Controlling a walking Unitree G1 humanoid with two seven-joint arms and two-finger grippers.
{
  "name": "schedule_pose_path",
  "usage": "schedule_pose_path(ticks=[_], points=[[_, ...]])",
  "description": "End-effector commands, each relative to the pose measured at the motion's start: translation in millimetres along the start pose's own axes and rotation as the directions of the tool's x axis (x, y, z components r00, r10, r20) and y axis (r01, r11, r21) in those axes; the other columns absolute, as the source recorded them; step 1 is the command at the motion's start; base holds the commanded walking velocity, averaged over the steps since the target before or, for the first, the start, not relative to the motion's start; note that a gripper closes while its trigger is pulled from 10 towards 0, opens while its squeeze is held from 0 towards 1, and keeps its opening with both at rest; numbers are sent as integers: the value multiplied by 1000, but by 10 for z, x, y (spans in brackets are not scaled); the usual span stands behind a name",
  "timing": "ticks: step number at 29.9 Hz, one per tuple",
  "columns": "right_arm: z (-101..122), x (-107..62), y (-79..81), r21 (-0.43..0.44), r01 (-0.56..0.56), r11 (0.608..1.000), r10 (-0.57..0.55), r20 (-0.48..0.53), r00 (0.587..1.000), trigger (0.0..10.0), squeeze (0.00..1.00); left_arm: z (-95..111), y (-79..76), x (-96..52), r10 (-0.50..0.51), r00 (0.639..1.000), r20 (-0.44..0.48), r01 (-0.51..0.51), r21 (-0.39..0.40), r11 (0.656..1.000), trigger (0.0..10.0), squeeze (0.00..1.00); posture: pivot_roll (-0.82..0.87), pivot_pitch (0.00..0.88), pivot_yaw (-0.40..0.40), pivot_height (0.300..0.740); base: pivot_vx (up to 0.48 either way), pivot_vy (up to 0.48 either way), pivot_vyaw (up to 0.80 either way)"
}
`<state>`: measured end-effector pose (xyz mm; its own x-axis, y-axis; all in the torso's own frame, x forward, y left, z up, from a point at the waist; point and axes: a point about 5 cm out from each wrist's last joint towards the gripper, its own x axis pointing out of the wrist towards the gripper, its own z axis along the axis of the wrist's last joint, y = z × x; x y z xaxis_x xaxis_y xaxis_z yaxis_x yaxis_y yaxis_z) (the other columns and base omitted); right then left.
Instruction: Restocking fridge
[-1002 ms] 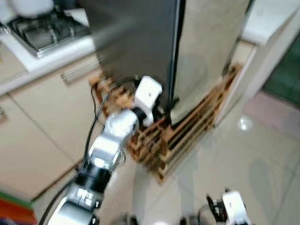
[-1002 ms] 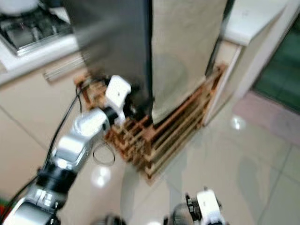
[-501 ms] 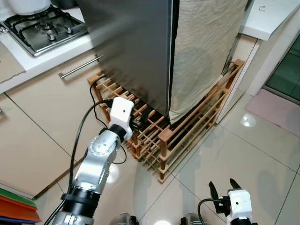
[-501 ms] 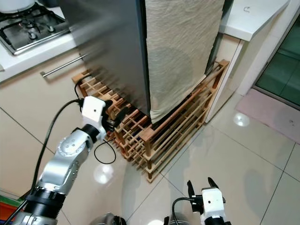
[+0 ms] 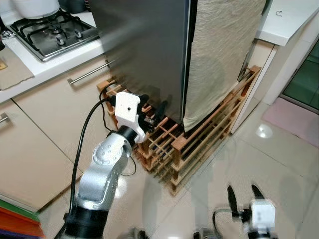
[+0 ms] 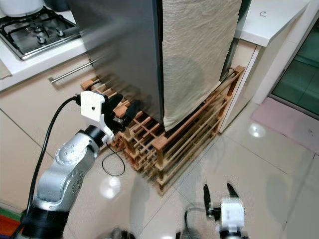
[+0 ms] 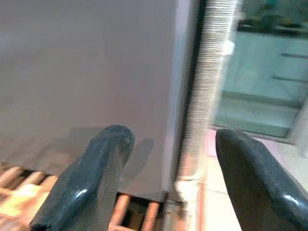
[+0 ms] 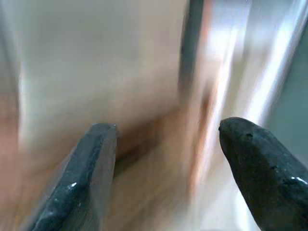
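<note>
A tall grey steel fridge [image 5: 144, 50] stands on a wooden slatted rack [image 5: 199, 134], and a beige cloth [image 5: 224, 55] hangs over its right face. My left gripper [image 5: 153, 109] is open, held low by the fridge's bottom front corner just above the rack. In the left wrist view its fingertips [image 7: 115, 137] frame the grey fridge face [image 7: 86, 62] and the cloth's edge [image 7: 207, 86]. My right gripper [image 5: 244, 195] hangs open low over the tiled floor, with nothing between its fingers [image 8: 91, 178]; the right wrist view is blurred.
A gas hob [image 5: 55, 32] sits on the white counter at the left, over cabinets with a bar handle [image 5: 89, 72]. Another white counter [image 5: 289, 22] is at the right. A black cable [image 5: 107, 107] trails by the rack. The glossy tiled floor [image 5: 279, 164] opens to the right.
My left gripper has moved a little toward the fridge's bottom corner. The camera has shifted slightly. My right gripper has moved a bit to the right and is blurred.
</note>
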<state>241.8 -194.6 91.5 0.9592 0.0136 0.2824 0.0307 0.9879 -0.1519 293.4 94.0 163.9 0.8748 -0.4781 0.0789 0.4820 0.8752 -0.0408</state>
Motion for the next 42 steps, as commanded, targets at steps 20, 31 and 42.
schedule_pose_path(ticks=[20, 31, 42], points=[[289, 176, 138, 45, -28, 999, 31, -72, 997, 10000, 0, 79, -258, 386, -99, 995, -23, 99, 17, 995, 10000, 0, -163, 49, 66, 724, 0, 0, 0], [245, 158, 216, 86, -74, 993, 84, -115, 990, 10000, 0, 203, -493, 556, -237, 971, 5, 237, -33, 971, 10000, 0, -181, 54, 67, 724, 0, 0, 0], [267, 188, 209, 80, -86, 993, 97, -138, 986, 10000, 0, 308, -637, 680, -337, 941, 28, 337, -1, 941, 10000, 0, -179, 58, 62, 724, 0, 0, 0]])
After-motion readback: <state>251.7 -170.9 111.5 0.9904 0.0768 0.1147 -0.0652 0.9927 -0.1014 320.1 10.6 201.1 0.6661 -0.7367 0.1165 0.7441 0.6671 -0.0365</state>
